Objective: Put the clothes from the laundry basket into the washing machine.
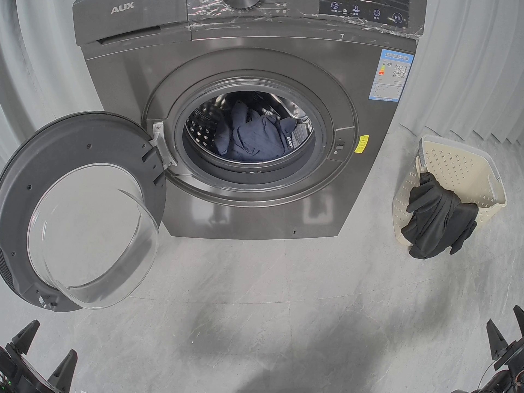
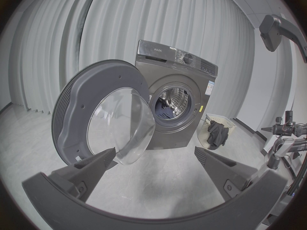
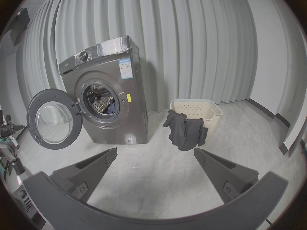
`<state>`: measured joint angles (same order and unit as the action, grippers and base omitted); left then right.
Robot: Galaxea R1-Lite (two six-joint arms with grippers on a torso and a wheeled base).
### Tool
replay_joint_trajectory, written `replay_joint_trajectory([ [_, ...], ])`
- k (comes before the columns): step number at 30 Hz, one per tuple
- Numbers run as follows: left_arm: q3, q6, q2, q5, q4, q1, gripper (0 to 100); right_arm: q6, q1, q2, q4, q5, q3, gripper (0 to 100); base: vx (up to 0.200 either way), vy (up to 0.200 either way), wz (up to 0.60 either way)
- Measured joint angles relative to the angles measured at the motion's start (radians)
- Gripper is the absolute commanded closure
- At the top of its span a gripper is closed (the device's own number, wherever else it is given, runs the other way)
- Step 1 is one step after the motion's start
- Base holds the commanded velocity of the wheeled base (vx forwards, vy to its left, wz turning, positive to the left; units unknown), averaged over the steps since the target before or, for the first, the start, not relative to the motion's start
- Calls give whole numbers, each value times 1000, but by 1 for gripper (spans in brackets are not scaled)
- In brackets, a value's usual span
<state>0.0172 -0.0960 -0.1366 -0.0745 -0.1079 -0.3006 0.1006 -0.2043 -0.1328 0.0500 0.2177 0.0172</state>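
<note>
Garment [image 3: 185, 131] draped on basket [image 3: 204, 110] rim; well apart from R gripper [image 3: 155, 153]

Washing machine [image 1: 245, 45] brushed grey metal, clear film over top; door [image 1: 82, 208] matt plastic, glossy window; laundry basket [image 1: 464, 165] perforated cream plastic; dark cloth [image 1: 436, 219] soft, matt.

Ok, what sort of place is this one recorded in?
Probably a staged laundry corner, not a home: a grey front-loading washing machine, a cream perforated plastic laundry basket beside it, and pale pleated curtains as walls.
</note>
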Motion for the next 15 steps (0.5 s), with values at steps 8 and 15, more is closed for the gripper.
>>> replay_joint_trajectory([
  [8,0,59,44,2,28,131,0,-44,59,34,-1,31,0,0,0,-150,0],
  [15,0,85,53,8,34,207,0,-41,74,41,38,-92,0,0,0,0,0],
])
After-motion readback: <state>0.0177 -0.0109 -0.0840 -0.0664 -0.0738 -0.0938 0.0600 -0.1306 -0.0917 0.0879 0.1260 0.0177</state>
